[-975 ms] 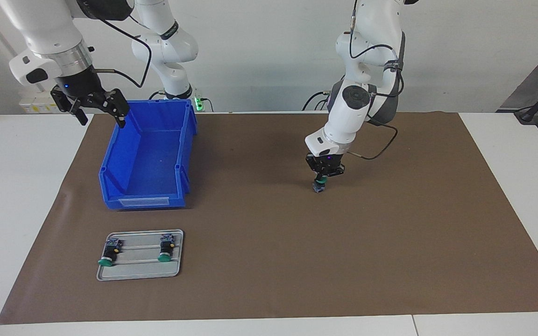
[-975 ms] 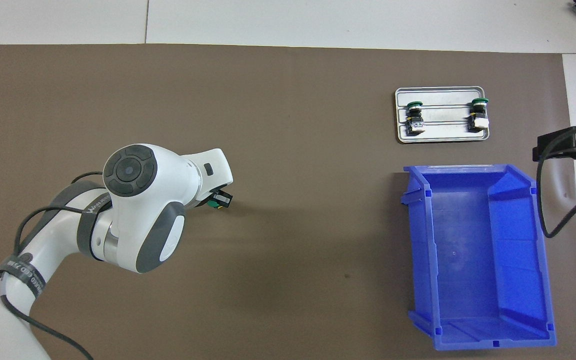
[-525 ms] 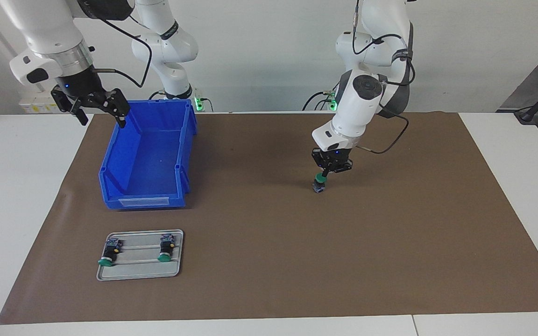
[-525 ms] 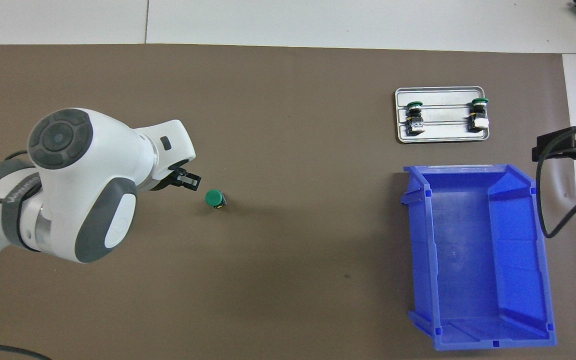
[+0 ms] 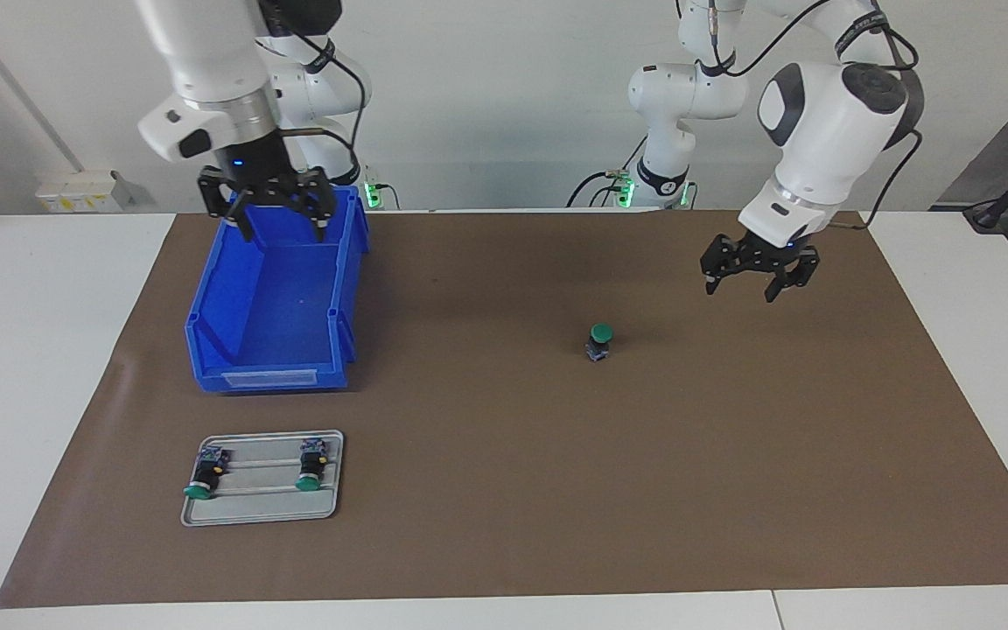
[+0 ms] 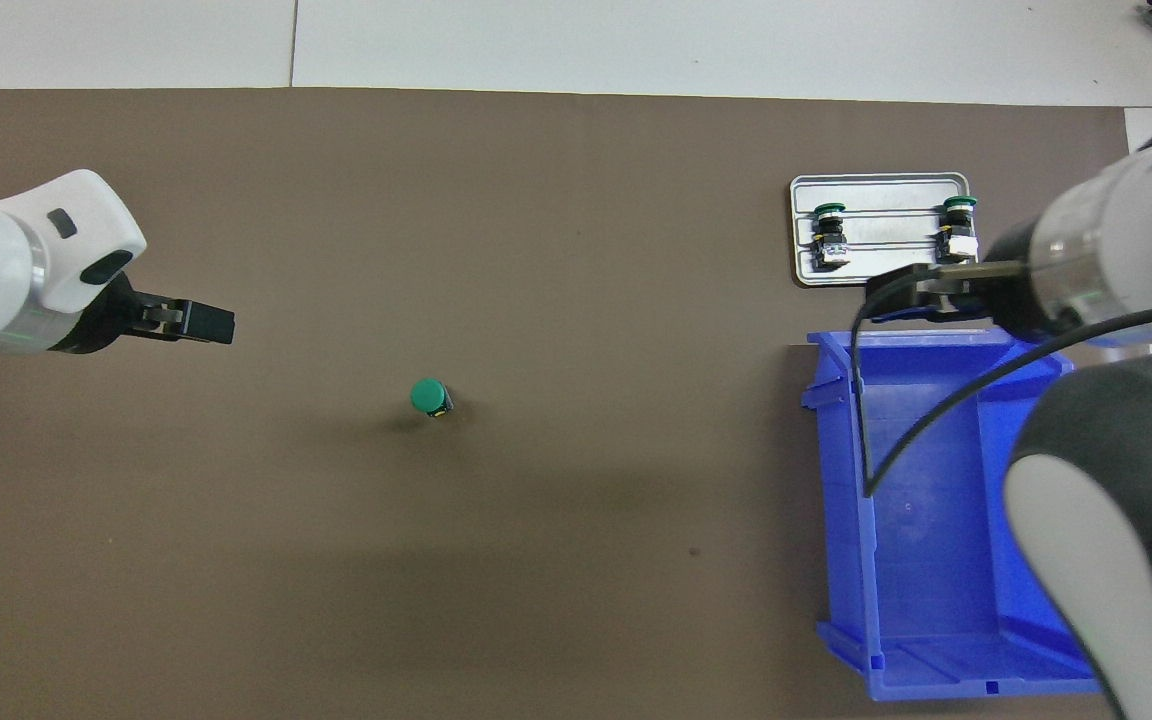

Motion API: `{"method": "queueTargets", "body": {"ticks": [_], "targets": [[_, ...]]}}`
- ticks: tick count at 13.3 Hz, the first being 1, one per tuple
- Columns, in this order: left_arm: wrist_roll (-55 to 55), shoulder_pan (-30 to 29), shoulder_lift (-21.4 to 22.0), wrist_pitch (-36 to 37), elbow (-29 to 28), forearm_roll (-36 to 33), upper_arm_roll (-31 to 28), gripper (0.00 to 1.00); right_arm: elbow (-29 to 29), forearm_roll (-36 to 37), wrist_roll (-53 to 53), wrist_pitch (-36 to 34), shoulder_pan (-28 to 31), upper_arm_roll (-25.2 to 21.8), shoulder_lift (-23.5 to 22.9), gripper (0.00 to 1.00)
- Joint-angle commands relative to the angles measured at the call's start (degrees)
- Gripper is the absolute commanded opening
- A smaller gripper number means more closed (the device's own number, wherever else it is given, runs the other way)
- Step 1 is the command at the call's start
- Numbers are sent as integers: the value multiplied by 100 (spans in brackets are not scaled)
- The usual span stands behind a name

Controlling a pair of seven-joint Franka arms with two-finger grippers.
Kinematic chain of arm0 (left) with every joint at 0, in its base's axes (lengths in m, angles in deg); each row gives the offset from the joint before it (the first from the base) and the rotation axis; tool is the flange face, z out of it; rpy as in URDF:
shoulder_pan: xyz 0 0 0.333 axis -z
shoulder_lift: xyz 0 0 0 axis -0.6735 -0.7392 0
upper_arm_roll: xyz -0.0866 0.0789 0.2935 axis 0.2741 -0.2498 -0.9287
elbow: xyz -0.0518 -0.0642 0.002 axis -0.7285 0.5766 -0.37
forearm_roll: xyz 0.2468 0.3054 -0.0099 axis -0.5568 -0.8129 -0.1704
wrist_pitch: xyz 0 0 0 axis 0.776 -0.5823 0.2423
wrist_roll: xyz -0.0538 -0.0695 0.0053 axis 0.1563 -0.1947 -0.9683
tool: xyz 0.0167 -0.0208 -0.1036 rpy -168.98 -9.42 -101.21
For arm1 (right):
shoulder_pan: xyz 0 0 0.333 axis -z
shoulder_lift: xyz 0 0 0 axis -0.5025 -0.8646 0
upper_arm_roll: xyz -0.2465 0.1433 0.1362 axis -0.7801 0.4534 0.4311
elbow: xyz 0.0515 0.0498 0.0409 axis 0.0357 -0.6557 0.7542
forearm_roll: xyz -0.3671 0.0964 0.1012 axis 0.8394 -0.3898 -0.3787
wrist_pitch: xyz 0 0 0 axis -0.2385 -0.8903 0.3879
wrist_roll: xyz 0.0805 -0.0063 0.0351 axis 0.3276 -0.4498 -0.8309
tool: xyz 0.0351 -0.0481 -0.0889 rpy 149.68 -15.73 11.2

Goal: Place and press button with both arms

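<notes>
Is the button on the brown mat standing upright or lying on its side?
Upright. The button stands alone on the brown mat, green cap on top in the facing view; overhead, mostly the round cap shows.

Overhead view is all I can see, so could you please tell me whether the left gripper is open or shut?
Observer: The left gripper is open, raised over the bare brown paper mat toward the left arm's end.
Operator: Thank you. Is the small push button upright?
Observer: Yes, the small green-capped push button stands on its blue-grey end, cap up.
Operator: And the right gripper, hidden under its arm for me?
Observer: The right gripper is open, raised over the blue plastic bin.
</notes>
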Motion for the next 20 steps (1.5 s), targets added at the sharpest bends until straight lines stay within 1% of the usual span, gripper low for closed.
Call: {"method": "queueTargets", "body": {"ticks": [1, 3, 4, 5, 6, 8, 9, 11, 12, 13, 14, 16, 19, 20], "targets": [[-49, -269, -219, 824, 1022, -111, 68, 100, -50, -249, 346, 658, -764, -2, -457, 100], [-40, -375, -412, 1307, 1593, -207, 68, 100, 20, -241, 732, 1404, -1449, -2, -1009, 100], [-31, -366, -526, 1554, 1849, -364, 77, 100, 90, -223, 882, 1791, -1783, -2, -1325, 100], [-31, -366, -605, 1800, 2147, -444, 77, 100, 117, -188, 1048, 2204, -2074, -2, -1598, 100], [-31, -366, -641, 1915, 2324, -428, 77, 100, 117, -153, 1137, 2539, -2225, -2, -1792, 100], [-40, -349, -519, 1855, 2265, -410, 77, 100, 109, -83, 1199, 3154, -2576, -11, -2144, 100], [-23, -349, -414, 1837, 2082, -410, 77, 100, 109, 109, 1260, 3323, -2700, -11, -2277, 100], [-31, -322, -299, 1863, 1879, -410, 94, 100, 117, 696, 1759, 3735, -3024, -11, -2706, 100], [-58, -305, -290, 1898, 1860, -410, 94, 100, 117, 1030, 2023, 3964, -3096, -11, -2926, 100], [-75, -287, -281, 1925, 1834, -410, 94, 100, 109, 1356, 2139, 4114, -3096, -2, -3050, 100], [-58, -278, -255, 1899, 1790, -410, 94, 100, 109, 1516, 2131, 4133, -3070, -2, -3103, 100], [-58, -339, -246, 1881, 1755, -410, 77, 100, 117, 1613, 2079, 4229, -3035, -2, -3191, 100], [-58, -445, -246, 1872, 1755, -410, 68, 100, 117, 1702, 2114, 4651, -3078, -2, -3420, 97], [-66, -454, -246, 1872, 1755, -410, 68, 100, 126, 1710, 2105, 4582, -3096, -11, -3420, 97]]}}
